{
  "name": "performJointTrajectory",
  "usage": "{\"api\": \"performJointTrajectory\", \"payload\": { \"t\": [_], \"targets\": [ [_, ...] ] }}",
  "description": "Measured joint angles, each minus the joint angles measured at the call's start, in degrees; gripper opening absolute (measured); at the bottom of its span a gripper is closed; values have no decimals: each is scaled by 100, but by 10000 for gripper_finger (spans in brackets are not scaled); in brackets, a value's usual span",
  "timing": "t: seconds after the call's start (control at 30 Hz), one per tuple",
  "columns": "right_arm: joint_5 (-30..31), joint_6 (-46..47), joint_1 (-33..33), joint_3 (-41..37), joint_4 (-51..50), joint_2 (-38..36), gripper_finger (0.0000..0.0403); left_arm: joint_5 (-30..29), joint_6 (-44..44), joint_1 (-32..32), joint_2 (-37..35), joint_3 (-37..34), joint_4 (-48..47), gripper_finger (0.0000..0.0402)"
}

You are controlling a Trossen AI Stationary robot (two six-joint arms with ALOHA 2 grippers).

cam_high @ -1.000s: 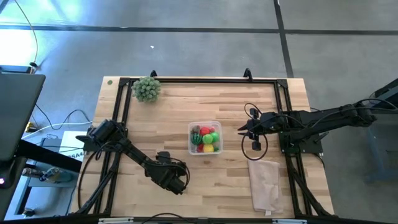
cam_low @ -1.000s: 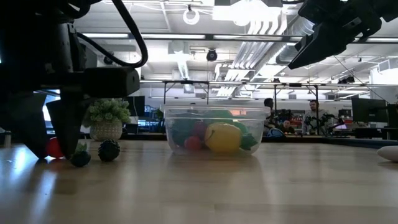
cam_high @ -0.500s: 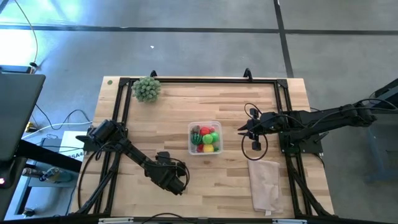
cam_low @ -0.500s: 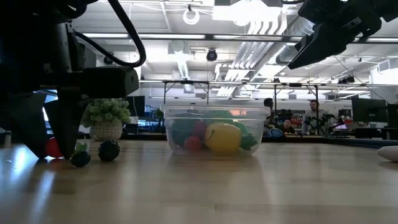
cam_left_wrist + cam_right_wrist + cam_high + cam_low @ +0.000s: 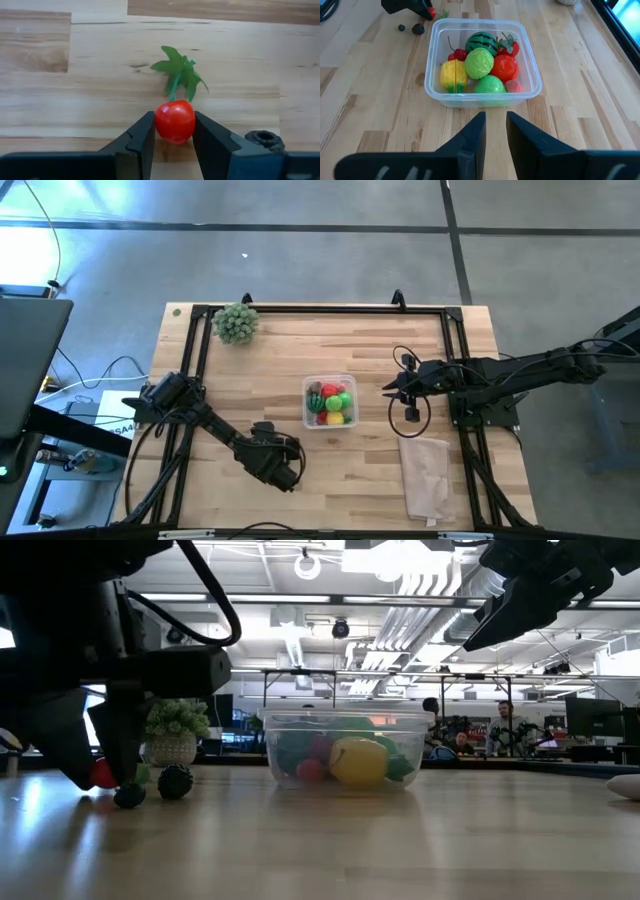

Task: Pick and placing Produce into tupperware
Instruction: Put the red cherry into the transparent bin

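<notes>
Small glossy red produce [image 5: 174, 121] with green leafy stem, between left hand [image 5: 172, 134] fingers.

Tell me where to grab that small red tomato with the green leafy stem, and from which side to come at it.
Grip the red tomato across its round body, not the thin green stem, which looks too flimsy to hold. Come from the end opposite the stem, one finger on each flank. The left tool already sits that way, its fingers against both sides of the fruit on the table.
</notes>
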Motion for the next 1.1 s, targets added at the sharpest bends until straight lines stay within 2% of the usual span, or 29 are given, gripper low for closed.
{"api": "performJointTrajectory", "payload": {
  "t": [0.37, 0.6, 0.97, 1.1],
  "targets": [
    [0, 0, 2, 0, 2, 0, 67, -518, -7, 0, -429, 2, -237, 110],
    [2, 0, 0, 0, 2, 0, 67, -1172, 165, 0, -842, 2, -286, 110],
    [0, 0, 2, 0, -2, 0, 67, -2571, 1446, 48, -1345, 181, -262, 110],
    [0, 0, 2, 0, 0, 0, 67, -2653, 2237, 278, -1346, 555, -238, 110]
  ]
}}
